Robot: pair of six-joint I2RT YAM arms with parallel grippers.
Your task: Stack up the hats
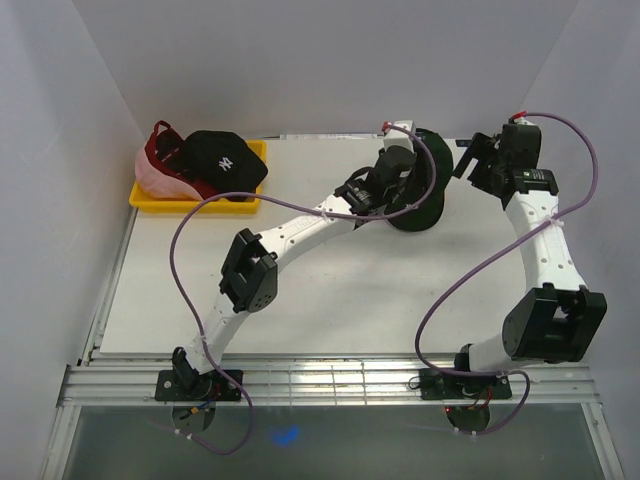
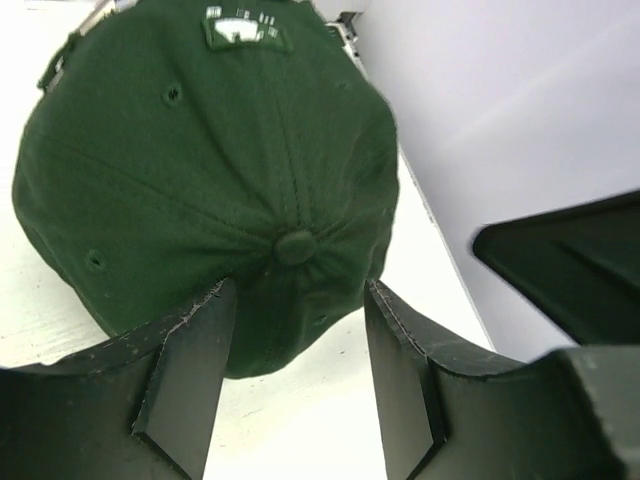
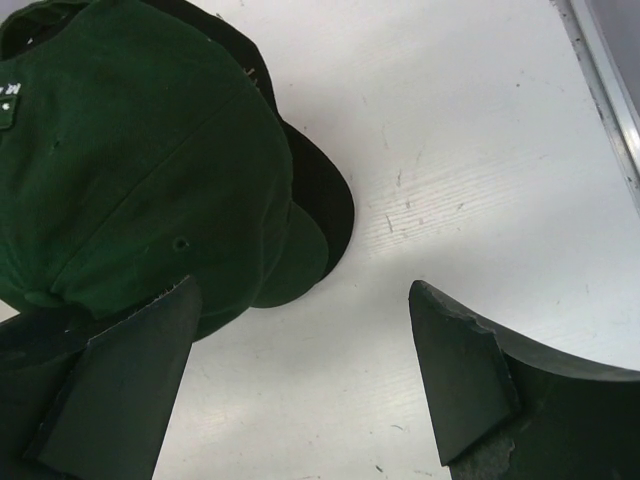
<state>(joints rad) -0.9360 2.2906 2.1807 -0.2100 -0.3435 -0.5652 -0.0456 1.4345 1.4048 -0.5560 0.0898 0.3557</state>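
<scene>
A dark green hat (image 1: pixel 432 190) lies on the table at the back, right of centre. It fills the left wrist view (image 2: pixel 200 150), and in the right wrist view (image 3: pixel 130 160) a darker brim (image 3: pixel 330 200) shows under it. My left gripper (image 1: pixel 400 165) is open just above the hat's crown, with the fingers (image 2: pixel 195 360) on either side of the hat's near edge (image 2: pixel 300 290). My right gripper (image 1: pixel 472 160) is open and empty, beside the hat's right side over bare table (image 3: pixel 305 288). A black hat with a white logo (image 1: pixel 225 160), a dark red hat (image 1: pixel 162 145) and a pink hat (image 1: pixel 155 178) lie piled at the back left.
The yellow tray (image 1: pixel 160 201) holding the three hats stands in the back left corner. White walls close the table on the left, back and right. A metal rail (image 3: pixel 600 90) runs along the table's right edge. Purple cables loop over both arms.
</scene>
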